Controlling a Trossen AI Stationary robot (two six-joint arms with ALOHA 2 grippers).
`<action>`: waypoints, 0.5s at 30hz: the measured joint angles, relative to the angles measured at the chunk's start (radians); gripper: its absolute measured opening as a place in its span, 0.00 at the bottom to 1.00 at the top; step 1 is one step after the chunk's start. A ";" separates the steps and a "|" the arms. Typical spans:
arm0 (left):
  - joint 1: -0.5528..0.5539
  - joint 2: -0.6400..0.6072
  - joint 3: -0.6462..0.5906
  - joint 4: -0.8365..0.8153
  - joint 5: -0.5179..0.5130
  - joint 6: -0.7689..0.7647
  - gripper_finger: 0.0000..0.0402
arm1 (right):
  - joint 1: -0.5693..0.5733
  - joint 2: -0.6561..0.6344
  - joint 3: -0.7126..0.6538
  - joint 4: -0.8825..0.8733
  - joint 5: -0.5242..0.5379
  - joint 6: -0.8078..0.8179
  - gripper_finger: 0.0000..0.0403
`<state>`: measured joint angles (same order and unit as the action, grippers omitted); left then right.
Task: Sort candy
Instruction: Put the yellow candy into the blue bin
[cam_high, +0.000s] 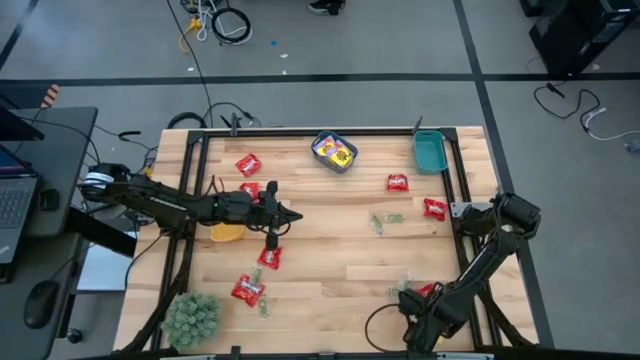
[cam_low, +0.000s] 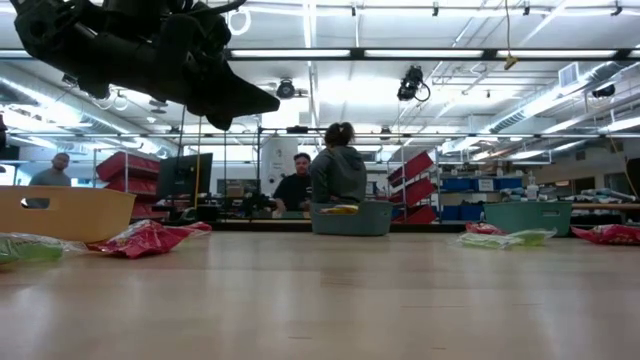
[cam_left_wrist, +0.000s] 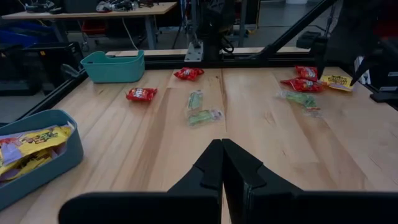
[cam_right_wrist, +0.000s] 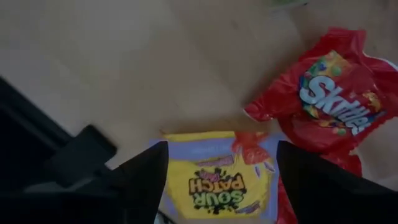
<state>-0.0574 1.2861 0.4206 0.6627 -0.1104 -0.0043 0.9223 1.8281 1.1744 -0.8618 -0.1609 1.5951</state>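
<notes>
Red candy packets lie scattered on the table. Pale green pieces sit near the middle. My left gripper hangs shut above the table's middle and holds nothing; its wrist view shows the fingers closed. My right gripper is low at the near right edge. It is open, its fingers standing on either side of a yellow Sour Patch packet that lies flat on the wood. A red Skittles packet lies beside it.
A grey-blue bin with yellow packets in it and a teal bin stand at the far edge. A yellow bin sits under the left arm. A green fuzzy plant ball is at the near left corner. People sit beyond the table.
</notes>
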 joint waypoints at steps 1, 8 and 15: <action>0.000 0.000 0.000 0.000 0.000 0.000 0.02 | -0.002 0.006 0.000 0.000 -0.003 -0.005 0.71; 0.000 0.000 0.000 -0.002 0.000 0.000 0.02 | -0.003 0.047 -0.001 0.006 -0.030 -0.047 0.72; 0.000 0.000 0.001 -0.007 -0.003 -0.002 0.02 | -0.003 0.074 -0.004 0.004 -0.057 -0.091 0.62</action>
<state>-0.0578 1.2861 0.4212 0.6556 -0.1135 -0.0063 0.9189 1.9022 1.1706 -0.8580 -0.2184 1.5037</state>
